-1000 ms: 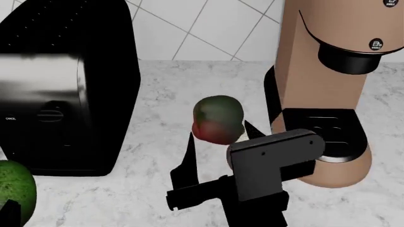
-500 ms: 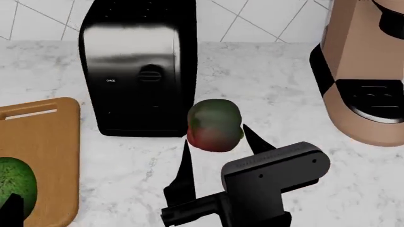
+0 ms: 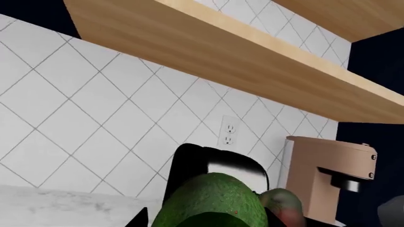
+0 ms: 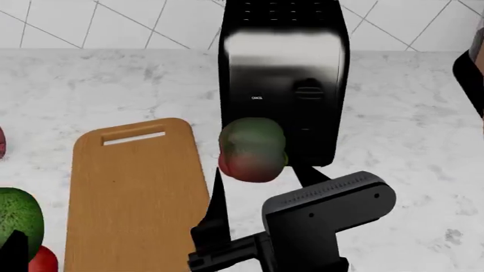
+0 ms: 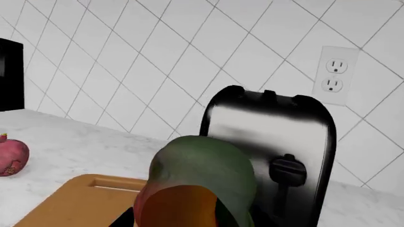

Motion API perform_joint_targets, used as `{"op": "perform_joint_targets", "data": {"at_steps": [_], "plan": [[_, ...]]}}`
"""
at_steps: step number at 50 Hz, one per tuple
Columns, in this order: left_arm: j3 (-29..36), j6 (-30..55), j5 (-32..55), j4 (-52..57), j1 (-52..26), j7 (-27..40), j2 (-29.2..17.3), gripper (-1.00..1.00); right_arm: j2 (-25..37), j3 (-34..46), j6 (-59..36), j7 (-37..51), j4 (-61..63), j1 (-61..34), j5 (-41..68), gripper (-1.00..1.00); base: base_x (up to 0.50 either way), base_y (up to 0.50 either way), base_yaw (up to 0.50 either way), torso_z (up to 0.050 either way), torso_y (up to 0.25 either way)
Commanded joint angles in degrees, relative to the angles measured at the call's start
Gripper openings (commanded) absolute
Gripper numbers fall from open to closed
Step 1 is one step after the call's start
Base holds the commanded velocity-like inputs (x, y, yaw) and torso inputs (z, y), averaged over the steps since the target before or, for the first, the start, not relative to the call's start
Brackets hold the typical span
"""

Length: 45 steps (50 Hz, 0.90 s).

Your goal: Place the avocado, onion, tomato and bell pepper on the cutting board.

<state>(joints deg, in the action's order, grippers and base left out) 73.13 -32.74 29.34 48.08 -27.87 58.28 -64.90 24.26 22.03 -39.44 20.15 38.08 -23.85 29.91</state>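
The pepper (image 4: 253,149) sits at the centre of the head frame, clamped between the two dark fingers of the right tool (image 4: 261,170) and carried in the air just right of the board (image 4: 136,198), in front of the black toaster (image 4: 284,73). Its green half faces up and its red half down, so I judge the long axis to run roughly upright with a slight tilt; the stem is not visible, so which end is the top cannot be told. In the right wrist frame the pepper (image 5: 200,187) fills the lower centre, green above and orange-red below, with the board (image 5: 75,203) at lower left and the onion (image 5: 11,156) at the left edge on the desk (image 5: 75,142).

The main risk is release off target: the pepper hangs beside the board's right edge, not over it, so opening here would likely drop it on the desk (image 4: 423,141), where a blocky fruit could roll. The toaster stands close behind, and a forward swing could knock it.

The avocado (image 4: 19,221) fills the lower left corner of the head frame, and the left tool (image 4: 15,249) seems clamped on it, one dark finger showing in front; in the left wrist frame the avocado (image 3: 211,203) fills the bottom centre. It also hangs off the board's left edge, above the tomato (image 4: 43,260), so a careless drop could strike the tomato.
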Motion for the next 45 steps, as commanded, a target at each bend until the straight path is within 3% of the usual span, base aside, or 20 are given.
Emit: {"op": "perform_joint_targets", "data": {"at_steps": [1,13,27,34,45], "plan": [[-1.12,-1.65,0.12,-0.48,-0.23,-2.49,1.02,-1.00,-0.86,-0.74,-0.48,-2.57,0.88,-0.11,-2.60,-1.00,0.00,0.50,0.00,0.000,0.000],[-1.19,-1.41,0.10,-0.50,-0.16,-2.68,1.22,-1.00,-0.79,-1.06,-0.07,-2.30,1.59,-0.04,-2.16,-1.00,0.00,0.11,0.00,0.001,0.000],[-1.32,-1.25,0.37,-0.46,-0.12,-2.80,1.43,-1.00,-0.52,0.12,-1.06,-1.90,1.79,-0.77,-2.56,-1.00,0.22,0.19,0.00,0.000,0.001],[-1.39,-1.40,0.16,-0.31,0.12,-2.80,1.24,-1.00,-0.75,-0.18,0.14,-1.96,1.82,-0.41,-2.35,-1.00,0.00,0.50,0.00,0.000,0.000],[-1.57,-0.89,0.87,-1.11,-0.01,-2.62,1.89,-1.00,-0.42,-0.72,0.84,-1.94,2.28,-0.09,-1.91,-1.00,0.00,0.00,0.00,0.000,0.000]]}}
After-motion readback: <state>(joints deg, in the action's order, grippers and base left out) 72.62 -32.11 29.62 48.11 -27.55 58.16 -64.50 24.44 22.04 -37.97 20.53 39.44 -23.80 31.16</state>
